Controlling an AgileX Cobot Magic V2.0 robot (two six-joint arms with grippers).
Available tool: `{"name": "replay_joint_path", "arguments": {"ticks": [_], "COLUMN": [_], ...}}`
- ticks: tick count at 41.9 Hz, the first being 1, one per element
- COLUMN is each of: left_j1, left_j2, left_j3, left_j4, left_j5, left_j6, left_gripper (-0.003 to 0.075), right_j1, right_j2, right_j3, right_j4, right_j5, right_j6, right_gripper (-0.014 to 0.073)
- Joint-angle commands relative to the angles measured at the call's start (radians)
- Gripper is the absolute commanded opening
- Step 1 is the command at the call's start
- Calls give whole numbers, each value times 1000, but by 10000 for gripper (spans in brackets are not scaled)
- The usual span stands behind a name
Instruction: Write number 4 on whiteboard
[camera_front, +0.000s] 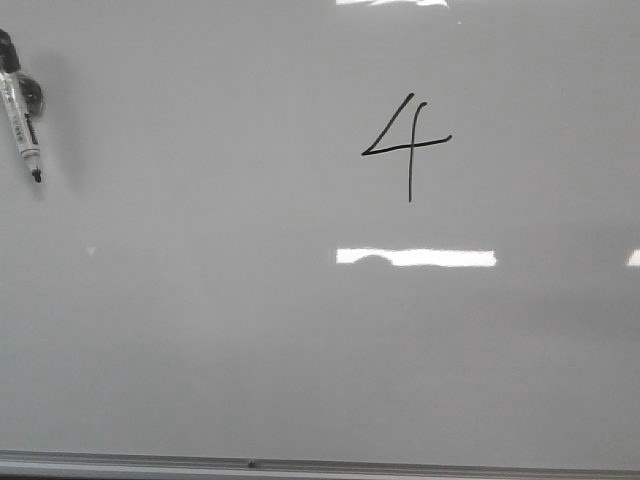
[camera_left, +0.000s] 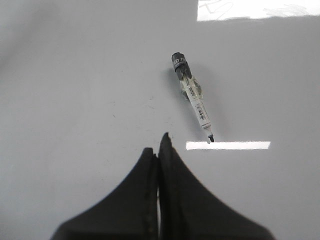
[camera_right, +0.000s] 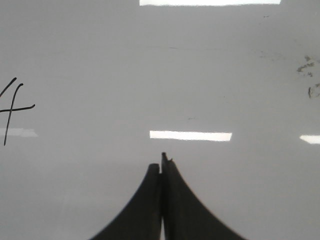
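A thin black number 4 (camera_front: 408, 145) is drawn on the whiteboard (camera_front: 200, 330), right of centre and high in the front view; it also shows at the edge of the right wrist view (camera_right: 12, 107). A black-capped marker (camera_front: 20, 110) lies on the board at the far left, tip bare; it shows in the left wrist view (camera_left: 192, 97) too. My left gripper (camera_left: 159, 145) is shut and empty, a short way from the marker's tip. My right gripper (camera_right: 161, 162) is shut and empty over bare board. Neither gripper shows in the front view.
A thin metal edge strip (camera_front: 250, 464) runs along the board's near side. Bright rectangular light glares (camera_front: 415, 257) lie on the board. Faint smudges (camera_right: 307, 70) mark the board in the right wrist view.
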Motion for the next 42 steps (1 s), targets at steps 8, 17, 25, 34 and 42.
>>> {"name": "replay_joint_path", "arguments": {"ticks": [8,17,25,34,42], "left_j1": [1,1,1,1,1], "left_j2": [-13,-13,-13,-13,-13], "left_j3": [5,5,5,5,5], "left_j4": [-7,-7,-7,-7,-7], "left_j5": [-84,-84,-84,-84,-84], "left_j6": [-1,-1,-1,-1,-1], "left_gripper": [-20,-20,-20,-20,-20], "right_j1": [4,4,4,4,4], "right_j2": [-23,-23,-22,-22,-22], "right_j3": [-15,-15,-15,-15,-15], "right_j4": [-10,-10,-10,-10,-10], "right_j5": [-122,-122,-122,-122,-122], "right_j6": [-11,-11,-11,-11,-11], "right_gripper": [-69,-69,-69,-69,-69]}}
